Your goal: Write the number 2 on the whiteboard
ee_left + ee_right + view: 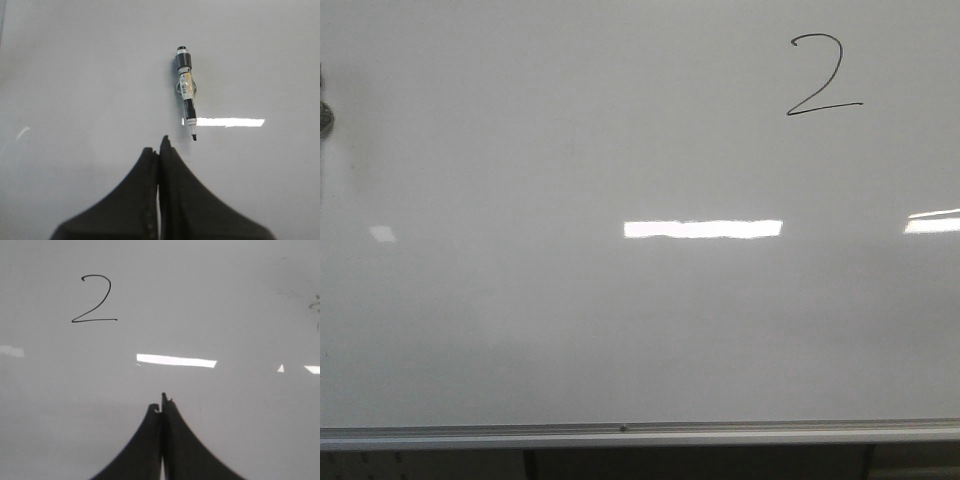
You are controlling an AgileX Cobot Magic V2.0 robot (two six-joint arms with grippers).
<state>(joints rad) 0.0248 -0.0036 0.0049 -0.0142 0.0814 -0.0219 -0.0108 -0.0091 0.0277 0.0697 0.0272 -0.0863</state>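
The whiteboard (570, 330) fills the front view, with its silvery rail (640, 434) along the lower edge. A thin black number 2 (823, 75) is drawn at its upper right; it also shows in the right wrist view (95, 299). A marker (186, 85) with its black tip bare sits against the board (75, 90) in the left wrist view, apart from my left gripper (159, 146), which is shut and empty. My right gripper (160, 404) is shut and empty, away from the digit. Neither gripper shows in the front view.
A dark round object (325, 115) shows at the front view's left edge. Bright rectangular light reflections (703, 228) lie across the board. Faint dark smudges (314, 305) mark the board in the right wrist view.
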